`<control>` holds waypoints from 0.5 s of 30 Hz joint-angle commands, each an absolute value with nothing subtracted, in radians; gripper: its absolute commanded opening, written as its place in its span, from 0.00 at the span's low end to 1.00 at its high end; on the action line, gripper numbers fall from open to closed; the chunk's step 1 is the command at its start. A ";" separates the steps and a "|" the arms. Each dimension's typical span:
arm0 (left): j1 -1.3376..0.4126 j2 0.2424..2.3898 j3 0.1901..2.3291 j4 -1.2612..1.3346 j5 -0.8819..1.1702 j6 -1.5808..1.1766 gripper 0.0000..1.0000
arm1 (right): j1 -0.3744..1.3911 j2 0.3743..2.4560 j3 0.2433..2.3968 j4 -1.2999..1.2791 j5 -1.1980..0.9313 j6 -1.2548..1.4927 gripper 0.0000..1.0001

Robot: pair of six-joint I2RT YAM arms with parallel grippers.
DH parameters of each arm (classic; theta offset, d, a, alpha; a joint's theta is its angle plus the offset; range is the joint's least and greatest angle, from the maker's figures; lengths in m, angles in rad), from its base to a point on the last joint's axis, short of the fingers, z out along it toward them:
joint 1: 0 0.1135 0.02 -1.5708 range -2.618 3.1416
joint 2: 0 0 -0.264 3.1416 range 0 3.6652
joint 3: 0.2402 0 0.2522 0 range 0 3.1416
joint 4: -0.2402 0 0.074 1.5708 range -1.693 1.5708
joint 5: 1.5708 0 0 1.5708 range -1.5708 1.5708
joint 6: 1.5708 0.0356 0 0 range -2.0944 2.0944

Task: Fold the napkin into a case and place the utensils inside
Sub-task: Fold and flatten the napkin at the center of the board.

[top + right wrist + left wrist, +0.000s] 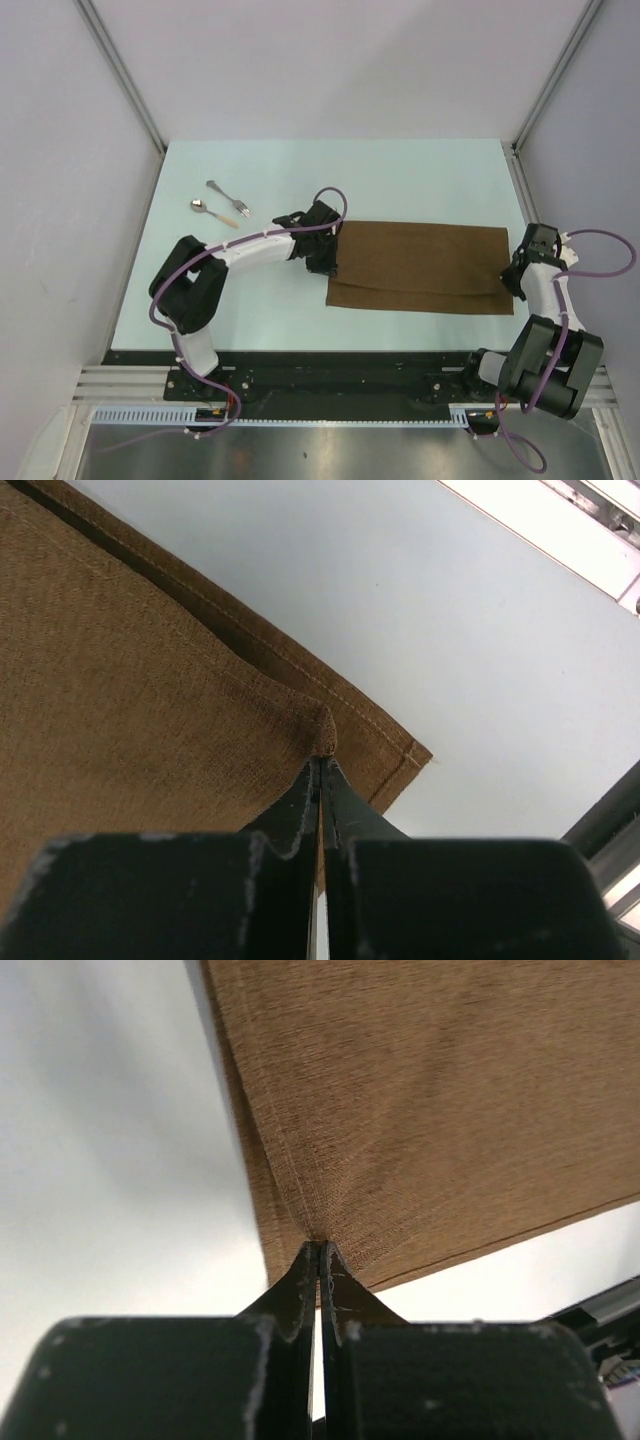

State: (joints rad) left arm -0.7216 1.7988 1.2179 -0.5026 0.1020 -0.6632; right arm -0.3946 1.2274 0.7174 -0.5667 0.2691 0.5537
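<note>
- My left hand [318, 1247] is clamped tight on the napkin [420, 262] at its left edge.
- My right hand [320, 761] pinches its upper layer's right corner.
- The fork [228, 198] and spoon [212, 212] lie on the worktop [400, 180], well to its left.

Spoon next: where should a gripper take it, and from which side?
Probably the spoon by its tan handle's middle, from straight above, jaws across the handle: it lies flat on the table, thin and slanted, with the fork close beside it, so a side approach risks nudging both.
</note>
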 commanded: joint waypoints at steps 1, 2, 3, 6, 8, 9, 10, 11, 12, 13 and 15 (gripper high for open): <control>-0.729 1.717 1.192 -0.491 0.043 -0.657 0.00 | -0.400 1.158 0.713 -0.590 0.299 0.584 0.00; -0.729 1.712 1.189 -0.494 0.035 -0.655 0.00 | -0.403 1.151 0.715 -0.597 0.299 0.580 0.00; -0.729 1.706 1.184 -0.503 0.028 -0.647 0.00 | -0.405 1.137 0.716 -0.606 0.304 0.578 0.00; -0.730 1.678 1.161 -0.506 0.023 -0.644 0.00 | -0.414 1.091 0.709 -0.630 0.316 0.583 0.00; -0.730 1.664 1.146 -0.500 0.025 -0.644 0.00 | -0.414 1.071 0.692 -0.640 0.325 0.598 0.00; -0.730 1.663 1.135 -0.497 0.026 -0.643 0.00 | -0.414 1.072 0.675 -0.638 0.339 0.620 0.00; -0.735 1.666 1.129 -0.495 0.028 -0.644 0.00 | -0.416 1.080 0.669 -0.640 0.342 0.627 0.00; -0.739 1.677 1.129 -0.494 0.032 -0.644 0.00 | -0.417 1.104 0.667 -0.641 0.341 0.637 0.00; -0.742 1.683 1.126 -0.495 0.032 -0.646 0.00 | -0.423 1.121 0.663 -0.650 0.341 0.656 0.00; -0.752 1.687 1.123 -0.494 0.035 -0.646 0.00 | -0.423 1.135 0.666 -0.653 0.336 0.663 0.00; -0.761 1.700 1.120 -0.486 0.040 -0.650 0.00 | -0.426 1.169 0.666 -0.658 0.336 0.675 0.00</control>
State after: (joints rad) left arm -0.7383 1.7054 1.1339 -0.4965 0.0525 -0.6552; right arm -0.4141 1.1206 0.6708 -0.6342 0.2928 0.6189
